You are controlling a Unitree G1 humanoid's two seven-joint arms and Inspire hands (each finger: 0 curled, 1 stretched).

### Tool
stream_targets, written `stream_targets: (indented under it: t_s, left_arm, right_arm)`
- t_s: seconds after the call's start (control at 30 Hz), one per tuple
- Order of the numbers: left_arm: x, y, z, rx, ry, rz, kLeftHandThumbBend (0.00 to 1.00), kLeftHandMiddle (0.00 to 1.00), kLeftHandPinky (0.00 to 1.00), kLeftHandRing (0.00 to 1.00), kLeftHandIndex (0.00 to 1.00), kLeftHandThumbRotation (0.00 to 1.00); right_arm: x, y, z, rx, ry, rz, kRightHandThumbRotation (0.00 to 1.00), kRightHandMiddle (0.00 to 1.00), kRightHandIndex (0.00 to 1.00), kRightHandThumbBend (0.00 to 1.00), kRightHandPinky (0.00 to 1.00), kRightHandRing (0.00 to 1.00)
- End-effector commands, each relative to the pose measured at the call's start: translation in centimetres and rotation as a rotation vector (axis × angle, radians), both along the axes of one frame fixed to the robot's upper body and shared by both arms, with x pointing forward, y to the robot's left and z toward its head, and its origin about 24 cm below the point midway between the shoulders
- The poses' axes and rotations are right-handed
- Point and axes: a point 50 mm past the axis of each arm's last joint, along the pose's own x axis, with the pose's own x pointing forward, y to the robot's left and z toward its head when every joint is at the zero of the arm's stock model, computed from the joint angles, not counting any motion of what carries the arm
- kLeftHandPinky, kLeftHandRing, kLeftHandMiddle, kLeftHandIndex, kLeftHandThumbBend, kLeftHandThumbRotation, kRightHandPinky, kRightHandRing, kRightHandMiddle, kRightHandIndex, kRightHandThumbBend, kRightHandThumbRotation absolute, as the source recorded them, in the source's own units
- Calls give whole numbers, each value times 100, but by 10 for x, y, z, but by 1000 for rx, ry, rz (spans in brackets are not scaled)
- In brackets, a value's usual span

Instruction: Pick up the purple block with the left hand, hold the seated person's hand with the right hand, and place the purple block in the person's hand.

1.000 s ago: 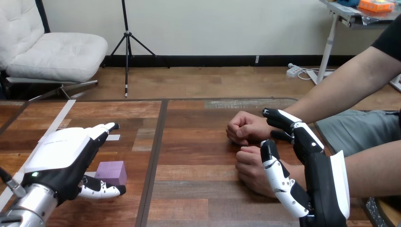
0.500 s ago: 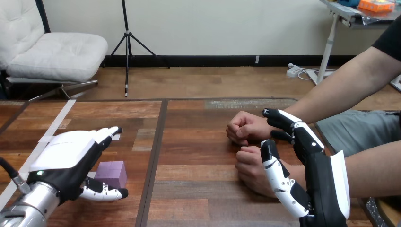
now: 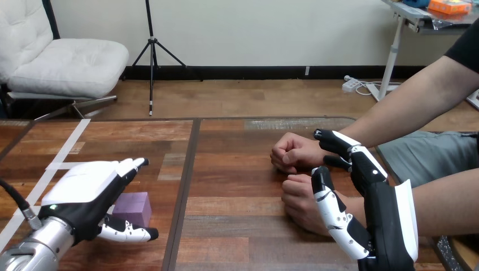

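The purple block [image 3: 133, 206] lies on the wooden table [image 3: 237, 169] at the lower left. My left hand [image 3: 85, 195] hovers over it with straight fingers reaching past its far side and the thumb stretched along its near side; nothing is gripped. The person's two hands rest as loose fists at the right: the far one [image 3: 294, 151] and the near one [image 3: 302, 197]. My right hand [image 3: 367, 192] stands open beside them, its thumb lying against the near fist and its fingers reaching behind the far fist's wrist, not curled round either.
White tape strips [image 3: 62, 152] run across the table's left part. A dark seam [image 3: 186, 186] divides the tabletop down the middle. The person's forearms [image 3: 418, 101] come in from the right edge.
My left hand has slid slightly right and lower over the purple block, its thumb now reaching further along the block's near side. The right hand and the person's hands have not moved.
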Motion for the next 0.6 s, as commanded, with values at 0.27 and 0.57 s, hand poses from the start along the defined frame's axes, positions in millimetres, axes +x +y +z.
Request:
stream_targets:
  t_s: [0.27,0.57]
  left_arm:
    - [22,0,12,25,-51,-35,86,96,91,95,95,39]
    - [27,0,9,35,-34,-39,86,95,90,95,95,38]
  right_arm:
    - [11,1,11,7,-85,2,55,79,75,32,73,79]
    - [11,0,11,4,-84,-3,55,79,74,31,73,79]
